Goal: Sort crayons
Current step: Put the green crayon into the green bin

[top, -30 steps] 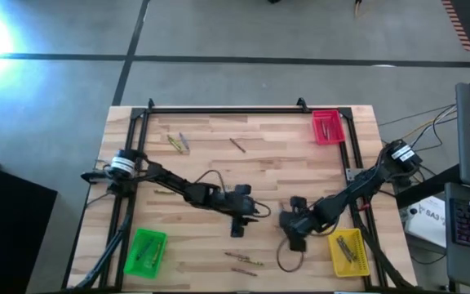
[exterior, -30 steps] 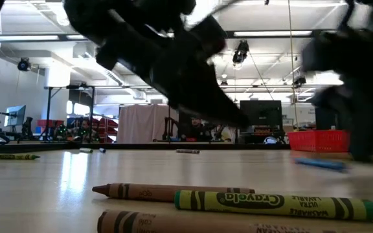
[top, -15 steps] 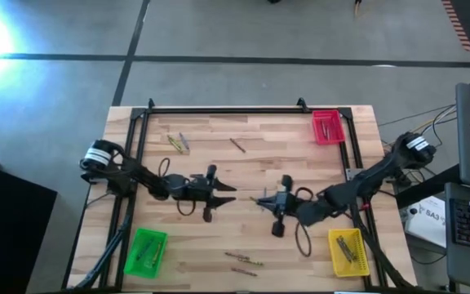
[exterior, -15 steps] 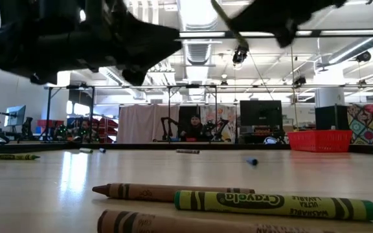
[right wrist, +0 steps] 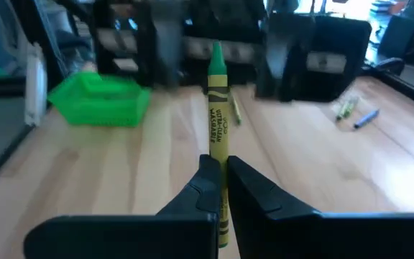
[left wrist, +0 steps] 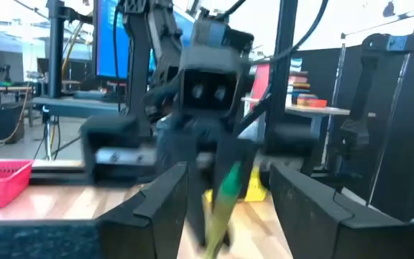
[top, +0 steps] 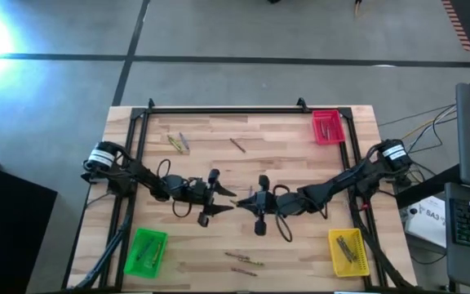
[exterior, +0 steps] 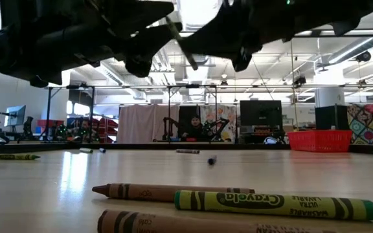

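My right gripper [top: 250, 198] is shut on a green crayon [right wrist: 217, 115] high above the table's middle. My left gripper [top: 228, 196] faces it from the left and is open. In the left wrist view its fingers [left wrist: 171, 198] stand on either side of the crayon's pointed end [left wrist: 225, 194], apart from it. In the low view the crayon [exterior: 182, 44] shows tilted between the two grippers. Other crayons lie flat on the table: two at the far left [top: 178, 141], a brown one [top: 237, 144], several near the front edge [top: 243, 261] and a small dark one [exterior: 211, 160]. My right gripper pinches the green crayon around its middle between its two fingers [right wrist: 205, 180]. The fingers come about level from the table's right and lie across the crayon. The crayon slants up between the fingertips, tip toward my left gripper, lifted clear of the table.
A green tray [top: 145, 251] stands at the near left, a yellow tray [top: 348, 251] with crayons at the near right, and a red tray [top: 326, 126] with crayons at the far right. A black frame [top: 219, 110] runs along the far edge and the sides.
My right gripper has risen from near the yellow tray and gone toward the table's left, carrying the green crayon to my left gripper. My left gripper has risen and drawn back a little toward the left. The small dark crayon on the table has moved leftward.
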